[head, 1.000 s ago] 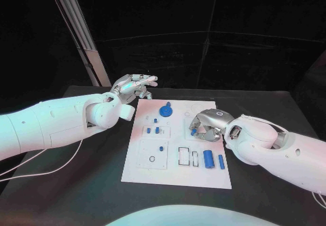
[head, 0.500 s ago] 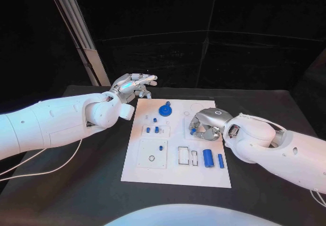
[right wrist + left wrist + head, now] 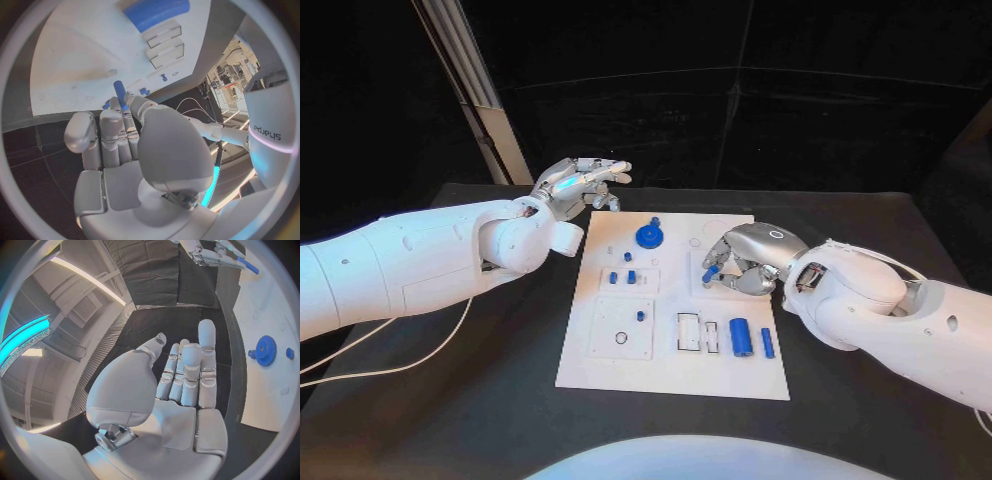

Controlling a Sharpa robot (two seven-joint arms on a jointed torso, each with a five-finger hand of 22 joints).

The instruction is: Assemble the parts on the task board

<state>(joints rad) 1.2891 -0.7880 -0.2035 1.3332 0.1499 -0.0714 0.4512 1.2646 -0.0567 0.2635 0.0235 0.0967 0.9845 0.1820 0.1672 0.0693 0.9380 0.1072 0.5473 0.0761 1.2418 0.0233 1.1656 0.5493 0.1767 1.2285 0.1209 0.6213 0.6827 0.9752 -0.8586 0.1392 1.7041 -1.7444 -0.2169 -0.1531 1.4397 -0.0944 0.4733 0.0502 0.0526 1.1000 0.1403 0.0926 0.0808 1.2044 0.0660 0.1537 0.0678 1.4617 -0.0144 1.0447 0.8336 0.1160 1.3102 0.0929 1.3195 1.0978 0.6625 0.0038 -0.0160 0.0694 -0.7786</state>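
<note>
Task board [image 3: 678,370], the white plate, lies flat in the middle of the black table [image 3: 473,410]. Small blue parts sit on it. A blue gear [image 3: 651,237] is near the far end, and the left wrist view shows it too [image 3: 265,350]. Some little blue pegs [image 3: 630,277] stand near the middle of the board. Toward the near end, a fat blue cylinder [image 3: 740,338] lies next to a thin blue bar [image 3: 767,342]. The right hand [image 3: 740,265] is over the right side of the board, just past the middle. It pinches a slim blue pin [image 3: 711,273] between its thumb and fingers. In the right wrist view the pin [image 3: 120,95] sticks out from the fingertips toward the white board. The left hand [image 3: 577,182] is raised beyond the far left corner of the board, over the table and not the board. It holds nothing. In the left wrist view its fingers [image 3: 189,371] are partly bent, side by side, with the thumb held a little apart.
</note>
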